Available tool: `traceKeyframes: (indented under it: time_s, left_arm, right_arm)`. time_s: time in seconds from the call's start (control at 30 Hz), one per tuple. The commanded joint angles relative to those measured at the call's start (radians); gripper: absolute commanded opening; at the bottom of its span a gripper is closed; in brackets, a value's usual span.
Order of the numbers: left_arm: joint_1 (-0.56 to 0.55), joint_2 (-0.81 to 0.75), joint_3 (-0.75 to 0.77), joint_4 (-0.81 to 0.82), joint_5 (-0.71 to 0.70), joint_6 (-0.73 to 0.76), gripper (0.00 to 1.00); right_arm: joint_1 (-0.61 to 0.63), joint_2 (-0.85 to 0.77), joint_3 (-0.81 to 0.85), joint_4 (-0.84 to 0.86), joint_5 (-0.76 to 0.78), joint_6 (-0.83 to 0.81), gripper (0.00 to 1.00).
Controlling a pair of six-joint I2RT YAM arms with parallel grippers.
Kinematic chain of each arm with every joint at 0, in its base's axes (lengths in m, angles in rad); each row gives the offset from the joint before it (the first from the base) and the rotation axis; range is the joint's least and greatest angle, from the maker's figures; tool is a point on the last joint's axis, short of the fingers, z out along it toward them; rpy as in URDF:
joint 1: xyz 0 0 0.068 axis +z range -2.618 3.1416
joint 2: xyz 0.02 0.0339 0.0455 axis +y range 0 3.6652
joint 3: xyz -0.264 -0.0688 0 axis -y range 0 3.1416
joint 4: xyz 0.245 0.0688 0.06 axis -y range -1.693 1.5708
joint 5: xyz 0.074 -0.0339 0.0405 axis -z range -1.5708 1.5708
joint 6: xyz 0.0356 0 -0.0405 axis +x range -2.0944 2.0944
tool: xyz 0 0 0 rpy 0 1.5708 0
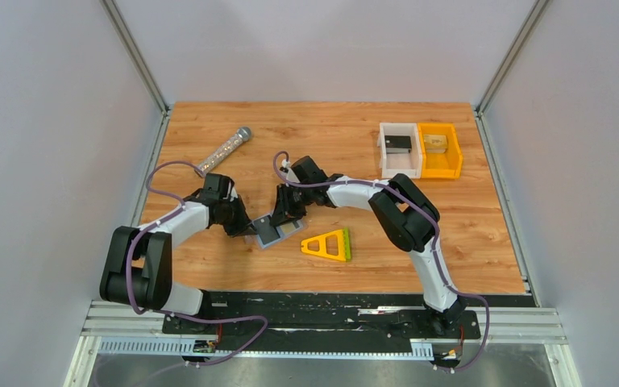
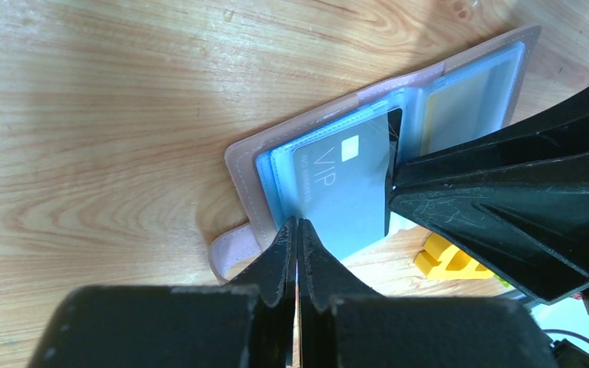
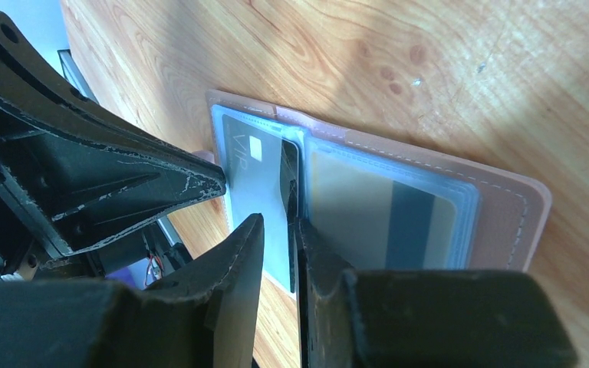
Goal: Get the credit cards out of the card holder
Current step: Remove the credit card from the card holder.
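Note:
The card holder (image 1: 276,234) lies open on the wooden table between my two grippers, pink cover (image 2: 245,184) down and blue plastic sleeves up. A grey "VIP" credit card (image 2: 337,184) (image 3: 249,165) sits in one sleeve. A tan card with a dark stripe (image 3: 383,222) sits in the other. My left gripper (image 1: 251,231) (image 2: 297,226) is shut, its tips against the sleeve's near edge, with nothing visible between them. My right gripper (image 1: 288,216) (image 3: 276,222) is slightly open astride a thin dark upright leaf (image 3: 290,192) at the holder's fold; the leaf rests against one finger.
A yellow-and-green triangular frame (image 1: 328,244) lies just right of the holder. A silver cylinder (image 1: 224,150) lies at the back left. A white bin (image 1: 399,149) and an orange bin (image 1: 439,151) stand at the back right.

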State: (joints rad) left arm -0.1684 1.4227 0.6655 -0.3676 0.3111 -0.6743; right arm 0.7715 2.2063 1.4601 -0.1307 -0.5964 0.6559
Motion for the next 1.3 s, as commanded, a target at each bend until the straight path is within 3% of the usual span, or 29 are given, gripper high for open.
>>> traceKeyframes:
  time_s: [0.0,0.53,1.07,1.27]
  left_arm:
    - [0.001,-0.010,-0.018,-0.021,-0.050,0.030,0.00]
    - [0.001,0.028,-0.039,0.013,-0.040,0.026,0.00]
    - [0.001,0.022,-0.042,0.008,-0.042,0.030,0.00]
    - [0.001,0.022,-0.044,0.010,-0.039,0.028,0.00]
  right_arm:
    - [0.006,0.006,0.031,-0.014,0.036,-0.025,0.23]
    - [0.009,0.009,0.046,-0.076,0.092,-0.003,0.33]
    - [0.030,0.022,0.111,-0.212,0.206,-0.044,0.32]
    - [0.028,0.034,0.116,-0.178,0.104,-0.057,0.33]
